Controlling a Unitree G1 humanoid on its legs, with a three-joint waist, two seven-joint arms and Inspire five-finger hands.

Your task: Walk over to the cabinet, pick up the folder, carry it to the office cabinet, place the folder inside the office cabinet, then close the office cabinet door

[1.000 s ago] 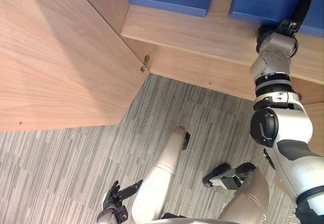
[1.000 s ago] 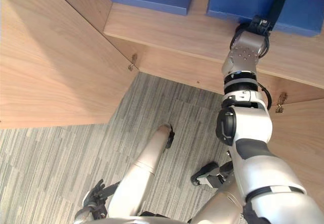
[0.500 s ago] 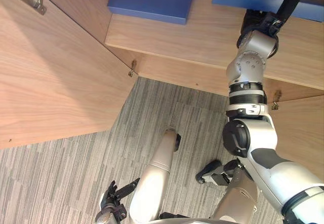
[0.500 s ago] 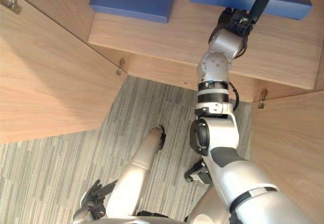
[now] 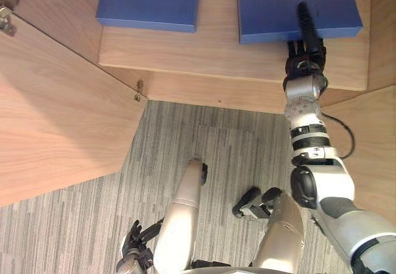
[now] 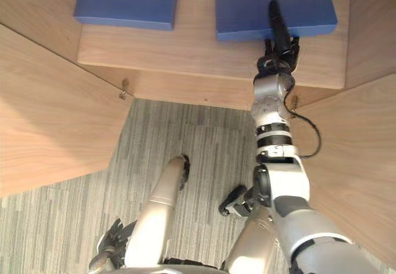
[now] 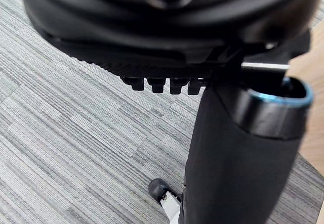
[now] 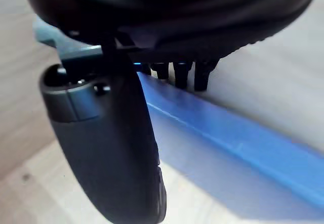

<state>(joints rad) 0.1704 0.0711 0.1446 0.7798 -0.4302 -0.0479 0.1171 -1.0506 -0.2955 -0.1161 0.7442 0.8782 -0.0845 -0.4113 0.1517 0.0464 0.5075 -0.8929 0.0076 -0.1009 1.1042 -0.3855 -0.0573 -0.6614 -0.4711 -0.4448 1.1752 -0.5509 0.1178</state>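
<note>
Placement seemed to be the step in hand, judging by how things lay. Nearest, the left hand (image 5: 137,253) hung low over the grey carpet (image 5: 68,224), fingers loosely spread and holding nothing. Farther on, the left door (image 5: 55,119) and the right door (image 5: 374,156) stood open on either side of the office cabinet's shelf (image 5: 185,54). The right hand (image 5: 304,54) reached onto that shelf, its thumb laid straight along the top of the folder (image 5: 272,5) and its fingers tucked at the near edge, but it was open and had let go of that edge. The folder lay flat on the shelf's right side, inside the cabinet. The next move would likely call for drawing the arm clear of the opening, then swinging the doors shut. The folder was a flat, deep blue slab with square corners, thin and stiff-looking. A second blue folder (image 5: 148,2) lay well apart to its left on the same shelf.
</note>
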